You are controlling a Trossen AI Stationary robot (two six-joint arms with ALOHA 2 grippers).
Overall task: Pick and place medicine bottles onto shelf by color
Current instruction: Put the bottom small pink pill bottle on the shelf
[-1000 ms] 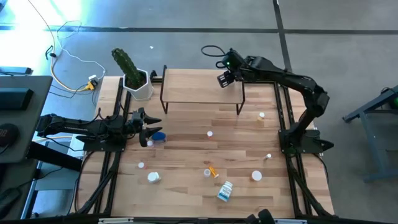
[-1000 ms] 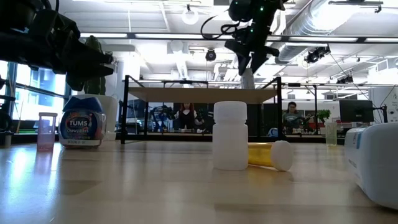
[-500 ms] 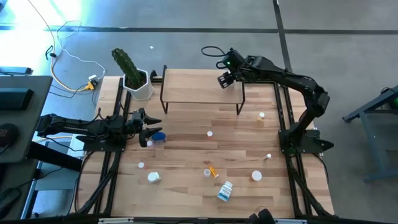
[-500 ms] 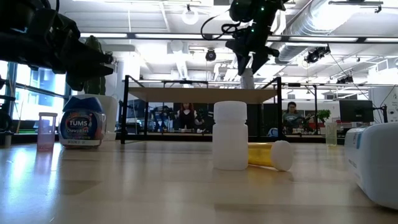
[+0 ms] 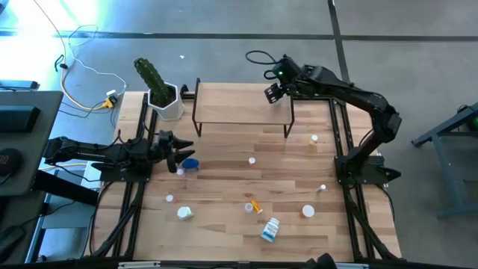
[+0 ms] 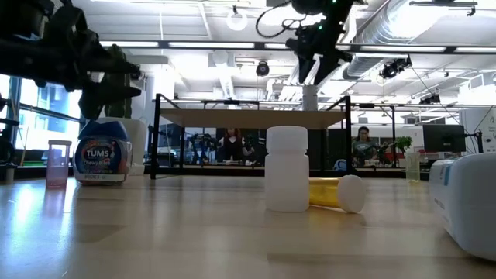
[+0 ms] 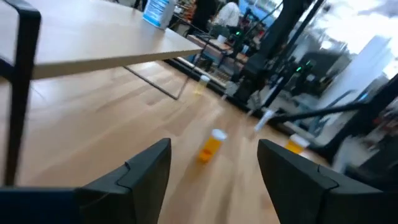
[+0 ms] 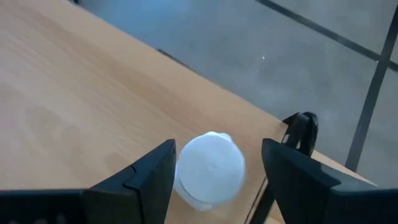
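The long slatted wooden desk (image 5: 231, 179) is showing pale honey planks with darker streaks, and the low shelf with a light wood plank top and thin black metal legs (image 5: 239, 103) is matching it in tone. A small white plastic bottle with a round white cap (image 8: 209, 169) is gleaming on that plank, a squat blue bottle with a white, red-lettered label (image 6: 102, 159) is sitting beside a pinkish translucent vial (image 6: 58, 163), and an orange vial with a white cap (image 5: 255, 205) is glowing amber near a plain white bottle (image 6: 287, 180). A green cactus in a white hexagonal pot (image 5: 163, 99) is standing out against the grey floor (image 5: 224, 45), where white and yellow cables (image 5: 86, 71) are trailing.
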